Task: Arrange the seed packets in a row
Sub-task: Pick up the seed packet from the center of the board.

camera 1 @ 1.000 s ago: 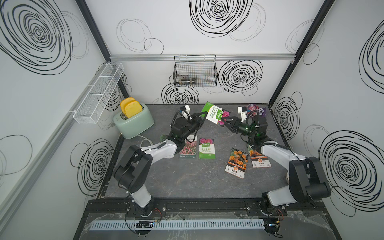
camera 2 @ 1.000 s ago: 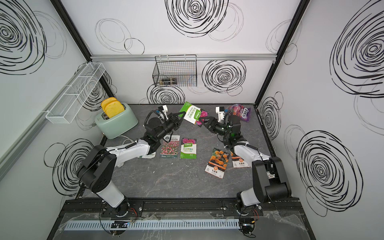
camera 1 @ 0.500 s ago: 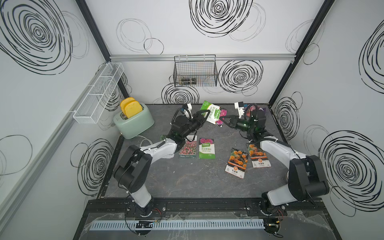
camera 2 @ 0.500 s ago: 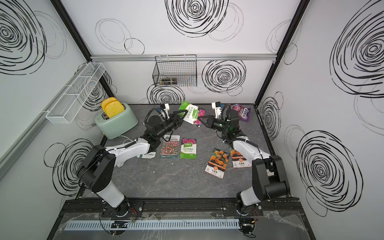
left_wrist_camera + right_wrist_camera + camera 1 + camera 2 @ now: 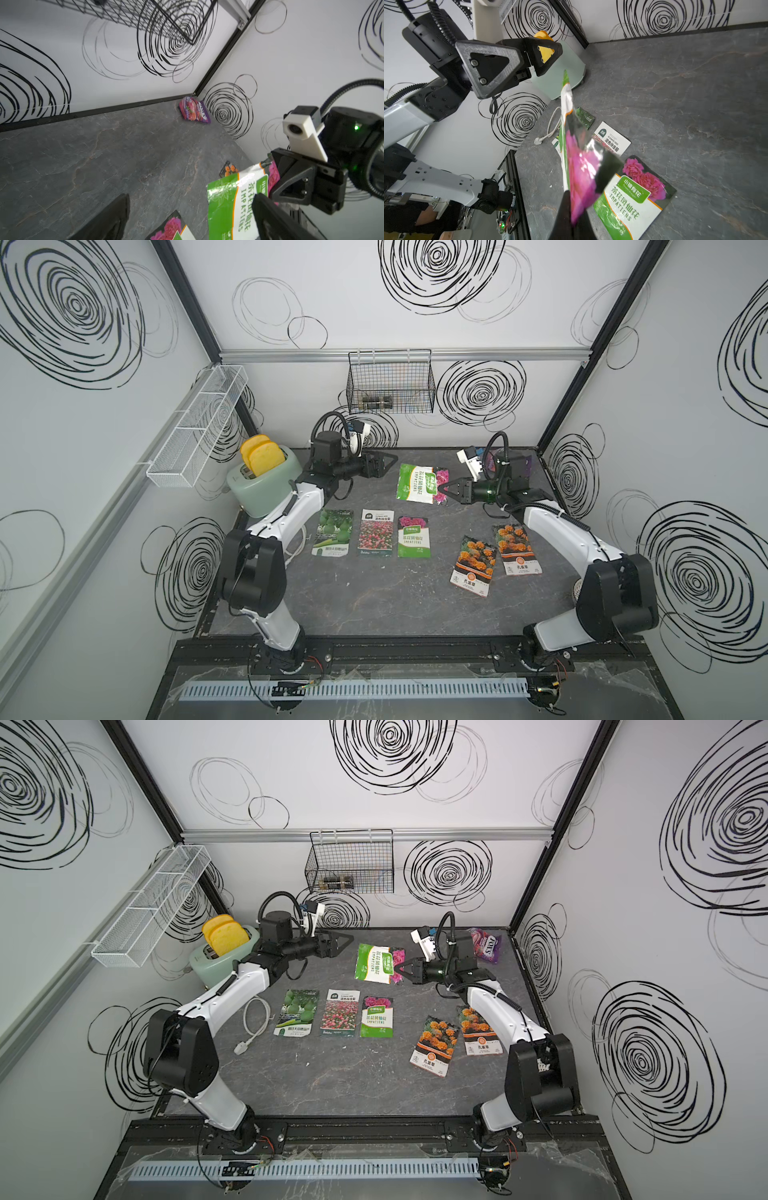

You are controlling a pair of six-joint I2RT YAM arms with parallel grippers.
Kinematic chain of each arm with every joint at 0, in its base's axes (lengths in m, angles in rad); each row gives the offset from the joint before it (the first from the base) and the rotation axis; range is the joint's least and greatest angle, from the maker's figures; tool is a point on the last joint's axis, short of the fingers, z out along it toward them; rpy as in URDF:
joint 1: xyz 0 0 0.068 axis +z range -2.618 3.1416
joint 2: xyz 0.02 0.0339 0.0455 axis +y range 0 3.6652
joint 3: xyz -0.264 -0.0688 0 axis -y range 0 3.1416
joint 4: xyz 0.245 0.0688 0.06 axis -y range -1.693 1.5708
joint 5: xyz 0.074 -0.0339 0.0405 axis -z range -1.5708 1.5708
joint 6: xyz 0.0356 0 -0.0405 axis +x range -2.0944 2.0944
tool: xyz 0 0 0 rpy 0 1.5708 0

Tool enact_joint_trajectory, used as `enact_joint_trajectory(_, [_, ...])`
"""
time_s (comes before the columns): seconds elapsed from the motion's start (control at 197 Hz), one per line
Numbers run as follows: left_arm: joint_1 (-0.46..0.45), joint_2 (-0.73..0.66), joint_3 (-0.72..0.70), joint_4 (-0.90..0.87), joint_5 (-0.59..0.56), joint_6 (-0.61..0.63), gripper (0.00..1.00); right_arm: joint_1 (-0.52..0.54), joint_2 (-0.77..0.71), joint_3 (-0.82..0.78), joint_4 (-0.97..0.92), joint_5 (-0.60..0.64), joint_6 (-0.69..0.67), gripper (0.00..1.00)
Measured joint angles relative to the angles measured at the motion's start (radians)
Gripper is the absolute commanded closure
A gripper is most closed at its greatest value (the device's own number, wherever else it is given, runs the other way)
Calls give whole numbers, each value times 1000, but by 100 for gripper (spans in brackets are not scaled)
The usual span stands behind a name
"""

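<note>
The right gripper (image 5: pixel 443 492) is pinched tight on the pink-flower end of a green-and-white impatiens seed packet (image 5: pixel 415 483). It holds the packet clear of the table (image 5: pixel 374 605) over the back of the workspace, with the rest of the packet jutting out unsupported toward the left gripper (image 5: pixel 390 464). That one stands wide open and empty, just beside the packet's free end and not touching it. Nearer the front, three packets lie side by side in a tidy line: a dark green gourd packet (image 5: pixel 334 533), a red-pink flower-field packet (image 5: pixel 376 533) and a second impatiens packet (image 5: pixel 413 537). Across a gap to their right, the near marigold packet (image 5: pixel 473 566) and the far marigold packet (image 5: pixel 516 549) lie tilted and close together, out of line with the three. A purple-pink candy bag (image 5: pixel 484 944) sits in the back right corner and a toaster (image 5: pixel 264 485) at the back left. The main risk is probably the grip itself: a glossy, floppy packet held by one short end may sag, twist or slip during the carry. It could then land askew or overlap the second impatiens packet. The right arm may also brush the marigold packets on its way down to the gap.
</note>
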Motion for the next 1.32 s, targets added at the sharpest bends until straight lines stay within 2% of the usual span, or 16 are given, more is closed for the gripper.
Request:
enact_joint_trajectory(0.203, [5, 22, 0, -73, 126, 162, 4, 32, 0, 0, -106, -3, -103, 100])
enact_joint_trajectory(0.481, [-7, 79, 45, -167, 209, 295, 0, 99, 0, 0, -197, 8, -188, 100])
enact_joint_trajectory(0.587, [-27, 105, 56, -210, 222, 335, 9, 110, 1, 3, -216, 14, -202, 100])
enact_joint_trajectory(0.684, [-57, 115, 55, -245, 232, 354, 22, 111, 12, 16, -228, 21, -210, 100])
enact_joint_trajectory(0.891, [-101, 103, -30, -236, 259, 357, 31, 111, 52, 38, -234, 45, -215, 100])
enact_joint_trajectory(1.018, [-95, 91, -63, -237, 265, 347, 43, 111, 74, 45, -245, 64, -215, 100])
enact_joint_trajectory(1.175, [-92, 84, -64, -229, 267, 334, 65, 109, 103, 71, -249, 74, -214, 100])
enact_joint_trajectory(1.256, [-98, 84, -64, -232, 269, 321, 100, 109, 107, 81, -252, 84, -214, 100])
enact_joint_trajectory(1.317, [-105, 84, -64, -228, 270, 322, 100, 109, 108, 86, -255, 93, -213, 100])
